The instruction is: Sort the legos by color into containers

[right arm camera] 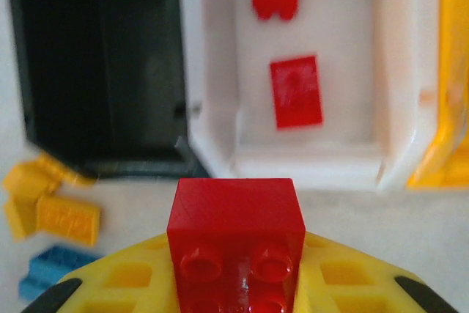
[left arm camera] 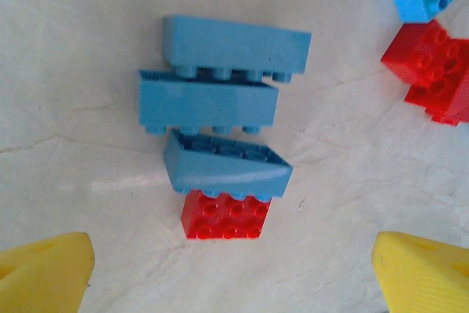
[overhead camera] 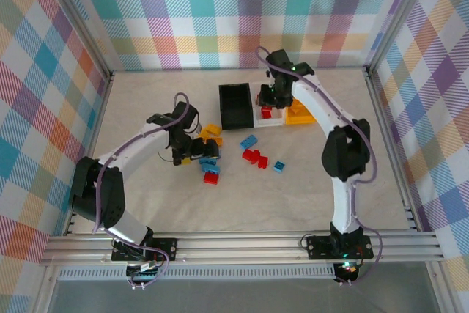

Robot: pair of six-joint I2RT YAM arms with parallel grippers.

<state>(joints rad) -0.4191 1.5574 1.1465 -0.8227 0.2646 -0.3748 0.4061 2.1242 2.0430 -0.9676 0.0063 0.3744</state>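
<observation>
My right gripper (right arm camera: 236, 284) is shut on a red lego (right arm camera: 236, 229), held just before the near wall of the white container (right arm camera: 308, 159). Two red legos (right arm camera: 296, 91) lie inside that container, with the black container (right arm camera: 95, 56) to its left and the orange-yellow one (right arm camera: 448, 71) to its right. From above, the right gripper (overhead camera: 267, 100) hangs over the white container (overhead camera: 258, 124). My left gripper (left arm camera: 234, 276) is open, its yellow fingertips (left arm camera: 44, 273) either side of bare table, just short of a red lego (left arm camera: 223, 215) that touches the nearest of three blue legos (left arm camera: 209, 104).
Loose legos lie mid-table: yellow ones (overhead camera: 211, 133) by the left gripper (overhead camera: 193, 149), a blue one (overhead camera: 249, 141), red ones (overhead camera: 256, 157) and another blue (overhead camera: 279, 166). Aluminium frame rails and plaid walls enclose the table, with only rails on the near side.
</observation>
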